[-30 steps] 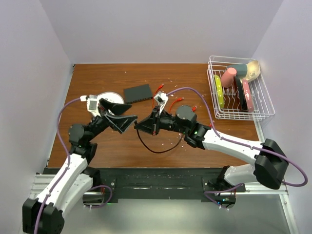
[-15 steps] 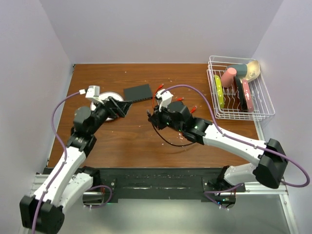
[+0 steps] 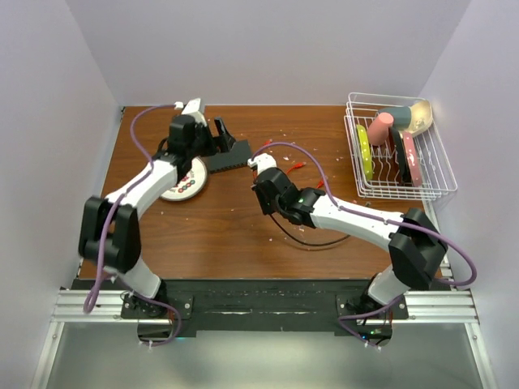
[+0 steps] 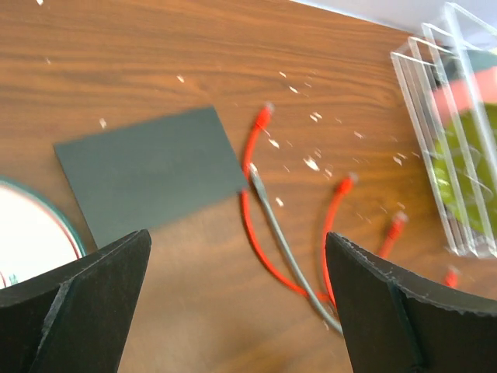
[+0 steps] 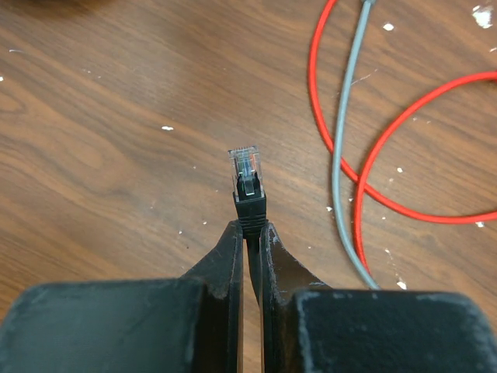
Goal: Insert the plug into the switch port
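The switch (image 3: 233, 156) is a flat matte-black box lying at the back of the wooden table; it also shows in the left wrist view (image 4: 151, 175). My left gripper (image 3: 222, 136) hovers just above and behind it, open and empty (image 4: 238, 241). My right gripper (image 3: 261, 185) is right of the switch and a little nearer. It is shut (image 5: 250, 229) on the plug (image 5: 247, 180), a clear-tipped connector with a black boot that sticks out past the fingertips. The plug's black cable (image 3: 302, 241) loops on the table beneath the right arm. The switch's sockets are visible along its front edge.
A round white plate with red dots (image 3: 185, 183) lies left of the switch. Loose red cables (image 4: 252, 225) and a grey cable (image 4: 283, 241) lie right of the switch, also in the right wrist view (image 5: 342, 155). A wire dish rack (image 3: 397, 146) with dishes stands at the back right.
My left arm has swung from the middle of the table to the back, over the switch, still open. My right gripper has carried the plug down and a little to the right.
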Action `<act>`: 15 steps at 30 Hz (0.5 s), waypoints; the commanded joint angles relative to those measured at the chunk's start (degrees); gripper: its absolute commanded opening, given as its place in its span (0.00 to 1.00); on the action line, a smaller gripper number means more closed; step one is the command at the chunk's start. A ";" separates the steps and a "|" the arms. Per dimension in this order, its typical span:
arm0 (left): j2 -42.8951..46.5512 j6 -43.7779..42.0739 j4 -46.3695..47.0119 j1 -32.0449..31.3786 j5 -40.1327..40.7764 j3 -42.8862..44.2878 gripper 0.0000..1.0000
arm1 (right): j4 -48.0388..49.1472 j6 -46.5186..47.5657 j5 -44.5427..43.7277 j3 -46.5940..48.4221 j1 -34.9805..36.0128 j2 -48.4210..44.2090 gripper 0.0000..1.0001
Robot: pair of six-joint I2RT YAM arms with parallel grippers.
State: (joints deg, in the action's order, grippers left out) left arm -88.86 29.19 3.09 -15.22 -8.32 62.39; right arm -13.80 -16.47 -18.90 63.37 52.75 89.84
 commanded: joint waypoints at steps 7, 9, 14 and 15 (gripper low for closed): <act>-29.04 -9.40 -9.66 -1.04 7.08 31.42 1.00 | 0.36 -1.81 8.25 3.69 -2.65 2.70 0.00; -33.29 -10.38 -13.35 -0.95 7.35 37.07 1.00 | 0.27 -1.90 8.70 3.69 -2.92 3.06 0.00; -42.88 -13.19 -16.01 -0.77 7.35 50.01 1.00 | -0.43 -1.81 9.93 3.69 -3.27 3.32 0.00; -44.02 -13.37 -16.97 -0.42 6.65 51.50 1.00 | -0.44 -1.73 9.93 3.25 -3.36 3.23 0.00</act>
State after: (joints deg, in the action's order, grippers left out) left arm -129.86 19.70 -10.39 -15.90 -2.15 106.04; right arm -14.13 -18.00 -10.72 64.71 49.80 93.51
